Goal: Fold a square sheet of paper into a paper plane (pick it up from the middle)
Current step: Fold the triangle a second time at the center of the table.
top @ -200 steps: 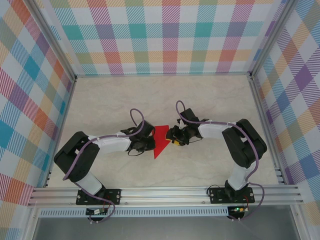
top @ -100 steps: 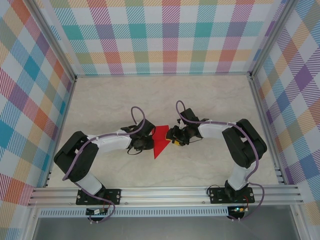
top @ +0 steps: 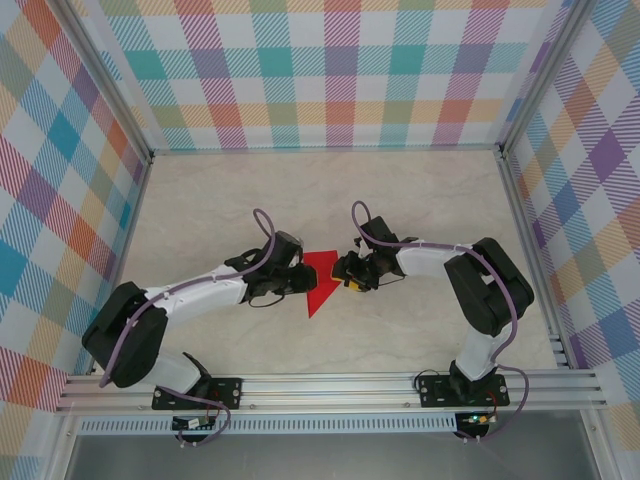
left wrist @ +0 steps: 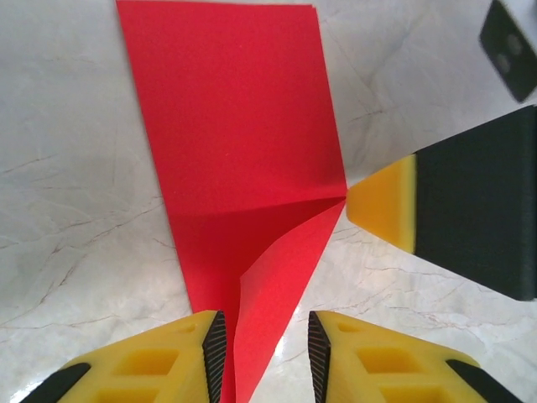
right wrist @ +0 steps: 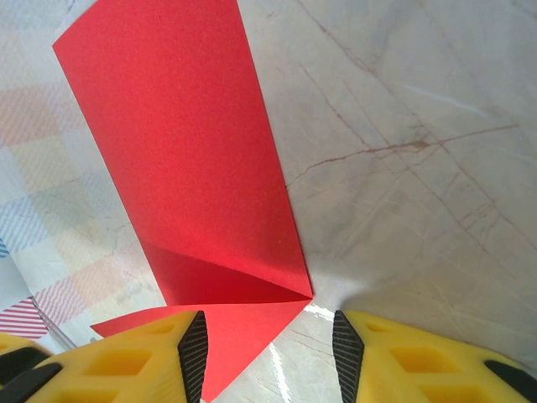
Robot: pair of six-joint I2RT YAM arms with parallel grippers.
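Top-down cam: the red paper [top: 323, 284] is lying flat on the table [top: 430, 200], roughly mid-table. It's folded into a tapering shape with its point aiming back toward the arm bases. The left gripper [top: 296, 281] is sitting at its left edge and the right gripper [top: 349, 272] at its right edge, so the two are bracketing it.

Left wrist cam: the narrow end of the paper is running in between the left fingers [left wrist: 159, 363]. It's hugging one pad and there's clear daylight to the other, so the jaws are standing partly apart and aren't pinching anything. A folded flap looks to be lifting slightly off the layer under it. One yellow fingertip [left wrist: 382, 206] of the right gripper is touching the paper's side corner, right where the crease ends.

Right wrist cam: same deal. The right fingers [right wrist: 424, 357] are standing moderately apart with the flap's corner lying between them and a gap on one side, so nothing is clamped.

Handling-wise, I'm guessing this stuff is feather-light, thin and floppy, and it'll probably be skating around on that smooth top. The creases will likely be springing back too. I'd be pinning one side down and taking the raised flap by its free edge, gently, since a hard squeeze is going to crumple it.
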